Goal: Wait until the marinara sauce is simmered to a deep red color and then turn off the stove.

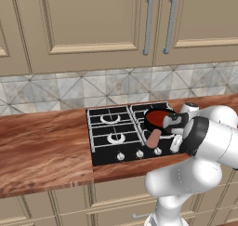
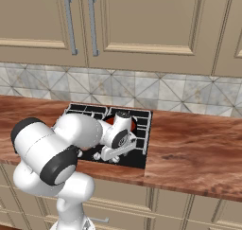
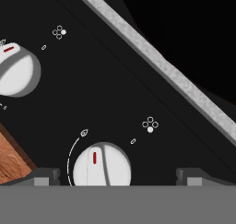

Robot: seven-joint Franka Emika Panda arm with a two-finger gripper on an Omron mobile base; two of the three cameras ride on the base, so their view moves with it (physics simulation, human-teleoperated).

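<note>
Not yet deep red, the flat round disc of marinara sauce [image 1: 158, 116] fills a small black pan [image 1: 151, 122] with a pinkish-tan handle [image 1: 153, 137], sitting on the right side of the black rectangular gas stove [image 1: 111, 132] set into the reddish wood-grain countertop [image 1: 42, 150]; the handle points toward the front knob row. The robot's two-finger gripper [image 3: 114, 176] is spread wide and holds nothing, hanging low over the stove's front edge. In the hand view a round silver knob with a red mark [image 3: 102, 165] sits between the two dark finger tips [image 3: 44, 176], nearer the left one, with gaps on both sides, no contact visible. Its raised ridge runs roughly lengthwise away from the camera, about across the line between the tips. A second silver knob [image 3: 17, 70] lies well off to the upper left. Judging by colour, waiting goes on; next is keeping the arm and gripper still.
</note>
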